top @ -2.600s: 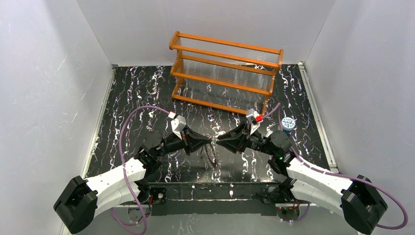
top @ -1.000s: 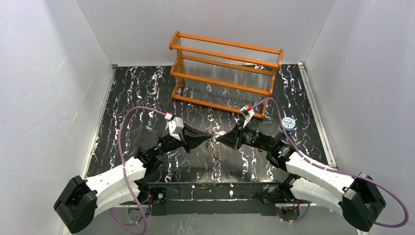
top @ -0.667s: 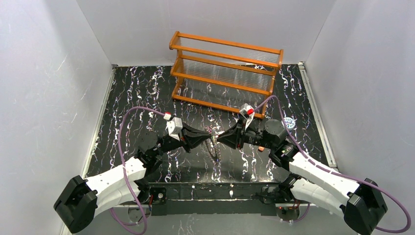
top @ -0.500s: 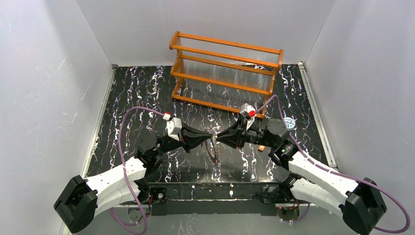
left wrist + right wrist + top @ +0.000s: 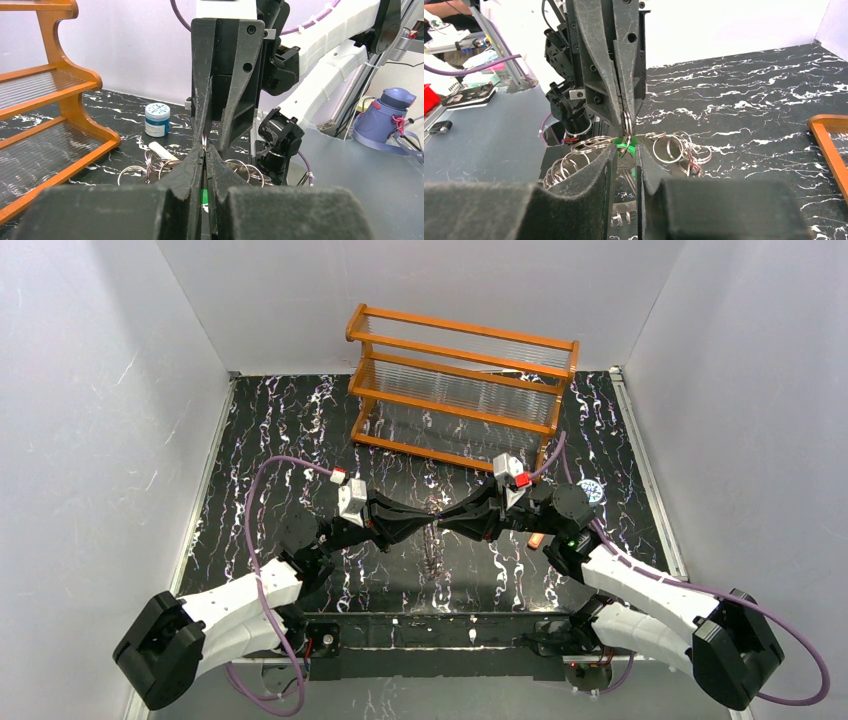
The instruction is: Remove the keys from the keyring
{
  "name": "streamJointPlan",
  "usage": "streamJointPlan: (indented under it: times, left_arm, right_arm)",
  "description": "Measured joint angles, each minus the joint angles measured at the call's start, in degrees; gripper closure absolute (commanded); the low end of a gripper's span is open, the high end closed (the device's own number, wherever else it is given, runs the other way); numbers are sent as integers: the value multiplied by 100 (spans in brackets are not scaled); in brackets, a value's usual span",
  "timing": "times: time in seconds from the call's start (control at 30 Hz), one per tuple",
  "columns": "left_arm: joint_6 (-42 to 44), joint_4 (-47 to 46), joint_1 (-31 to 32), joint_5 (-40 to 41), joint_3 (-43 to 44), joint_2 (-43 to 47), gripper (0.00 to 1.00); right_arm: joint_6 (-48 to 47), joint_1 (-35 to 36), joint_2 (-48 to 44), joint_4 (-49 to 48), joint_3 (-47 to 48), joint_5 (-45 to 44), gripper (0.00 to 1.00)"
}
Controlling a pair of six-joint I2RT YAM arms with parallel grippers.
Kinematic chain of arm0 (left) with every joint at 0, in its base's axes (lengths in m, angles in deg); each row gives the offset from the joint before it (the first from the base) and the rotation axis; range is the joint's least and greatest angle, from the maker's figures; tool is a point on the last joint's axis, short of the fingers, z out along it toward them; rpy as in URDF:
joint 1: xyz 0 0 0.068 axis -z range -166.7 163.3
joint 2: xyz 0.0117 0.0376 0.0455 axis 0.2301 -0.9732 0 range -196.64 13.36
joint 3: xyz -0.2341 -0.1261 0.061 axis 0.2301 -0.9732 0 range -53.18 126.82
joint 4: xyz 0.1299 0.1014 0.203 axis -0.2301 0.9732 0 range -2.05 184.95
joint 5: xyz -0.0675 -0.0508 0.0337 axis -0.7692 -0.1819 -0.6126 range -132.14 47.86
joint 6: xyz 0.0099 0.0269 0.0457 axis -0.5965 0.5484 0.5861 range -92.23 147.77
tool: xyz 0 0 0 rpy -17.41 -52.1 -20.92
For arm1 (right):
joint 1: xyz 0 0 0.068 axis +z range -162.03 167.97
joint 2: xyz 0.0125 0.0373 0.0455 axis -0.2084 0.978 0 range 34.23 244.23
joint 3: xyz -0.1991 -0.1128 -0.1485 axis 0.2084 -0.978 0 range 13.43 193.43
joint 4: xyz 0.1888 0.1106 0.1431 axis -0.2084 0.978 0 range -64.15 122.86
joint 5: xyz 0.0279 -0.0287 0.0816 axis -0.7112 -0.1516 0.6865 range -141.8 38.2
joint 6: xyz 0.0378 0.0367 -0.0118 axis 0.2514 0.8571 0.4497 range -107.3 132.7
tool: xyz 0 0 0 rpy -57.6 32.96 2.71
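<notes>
From above, the two arms meet tip to tip over the middle of the dark marbled surface (image 5: 300, 430), in front of the wooden rack (image 5: 460, 390). The left gripper (image 5: 422, 523) and the right gripper (image 5: 447, 522) point at each other, almost touching. The keyring (image 5: 432, 548), a bunch of linked metal rings, hangs just below the spot where they meet. Whether its lower end touches the surface cannot be told from here.

In the left wrist view, the left gripper's fingers (image 5: 192, 167) are clenched together, and a thin wire ring sticks out of their tips. The right gripper comes down from the top of the picture, its tips at that same ring. A sliver of the green key (image 5: 204, 195) shows low in the slit between the left fingers. Loose loops of the keyring spread out to either side behind the tips. A blue-white jar (image 5: 157, 119) stands farther back on the surface.

In the right wrist view, the left gripper pinches one small ring of the keyring at its very tip. The head of the green key hangs directly under that ring, in the narrow gap between the right gripper's fingers (image 5: 605, 165). Those jaws are slightly apart, and it cannot be told whether their pads press on the key. More rings fan out left and right of the gap.
</notes>
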Motion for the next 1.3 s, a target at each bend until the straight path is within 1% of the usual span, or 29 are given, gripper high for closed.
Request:
streamJointPlan:
  times: [0.1,0.27,0.47,0.6,0.77,0.8,0.83,0.87,0.9,0.97,1.2,1.23,1.3]
  left_arm:
    - [-66,-66,0,-26,-7,-35,100]
    - [-127,-122,0,-52,-7,-44,100]
    - [-190,-243,26,-114,-7,-70,100]
    - [-216,-328,39,-133,-7,-122,100]
    - [-236,-378,52,-138,-7,-133,100]
    - [-238,-387,59,-140,-7,-136,100]
    - [-243,-409,66,-146,-7,-142,100]
    - [-247,-420,68,-153,-7,-146,100]
    - [-249,-431,68,-157,-7,-151,100]
    - [-256,-444,70,-160,-7,-160,100]
    - [-254,-450,70,-216,-7,-190,100]
    - [-251,-431,70,-223,-9,-190,98]
    - [-243,-409,72,-221,-11,-186,91]
  right_arm:
    - [0,0,79,-192,0,101,74]
    - [22,-13,232,-404,0,234,79]
    - [26,-26,278,-542,0,326,79]
    - [35,-33,313,-616,0,380,76]
    - [68,-33,354,-706,0,404,76]
    - [76,-35,354,-713,0,413,78]
    - [85,-35,354,-723,0,424,81]
    - [90,-37,356,-741,0,439,86]
    - [96,-37,361,-756,0,461,88]
    - [120,-37,380,-789,0,518,98]
    - [103,-72,361,-671,11,686,99]
    - [57,-74,332,-562,33,697,99]
    - [-66,-81,238,-208,118,697,99]
